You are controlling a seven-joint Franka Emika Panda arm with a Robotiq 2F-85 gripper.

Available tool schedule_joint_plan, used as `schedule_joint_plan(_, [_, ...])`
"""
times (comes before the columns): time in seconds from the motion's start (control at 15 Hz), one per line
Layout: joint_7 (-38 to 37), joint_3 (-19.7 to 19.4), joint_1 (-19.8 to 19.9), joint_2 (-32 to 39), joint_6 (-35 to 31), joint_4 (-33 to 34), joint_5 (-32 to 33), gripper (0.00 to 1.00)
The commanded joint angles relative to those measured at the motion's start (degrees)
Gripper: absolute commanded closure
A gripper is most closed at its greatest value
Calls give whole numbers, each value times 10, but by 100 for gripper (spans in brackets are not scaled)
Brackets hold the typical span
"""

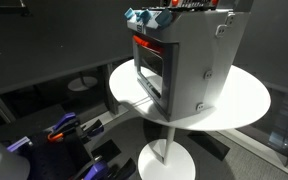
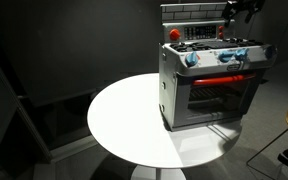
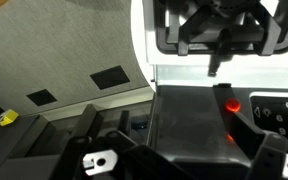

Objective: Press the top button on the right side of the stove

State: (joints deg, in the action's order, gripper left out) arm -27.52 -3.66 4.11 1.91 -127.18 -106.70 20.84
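Wrist view: my claw (image 3: 216,66) is showing at the bottom edge, fingers held apart and gripping nothing. In an exterior view it (image 2: 241,10) is hanging by the upper end of the stove's raised back panel. The stove (image 2: 212,85) is standing on the round white table (image 2: 124,120), near its rim, with its blue knobs (image 2: 192,58) sitting above the dark glass door.
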Motion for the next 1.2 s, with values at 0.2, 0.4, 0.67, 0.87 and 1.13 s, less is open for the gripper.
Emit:
schedule_joint_plan(0.2, [-18,-6,-3,-8,11,-6,14,0])
schedule_joint_plan(0.4, [-17,-7,-2,-4,12,-3,13,0])
schedule_joint_plan(0.67, [-16,-8,-3,0,14,-1,11,0])
schedule_joint_plan(0.87, [-14,-7,-3,3,16,1,9,0])
schedule_joint_plan(1.13, [-12,-8,-4,7,17,3,7,0])
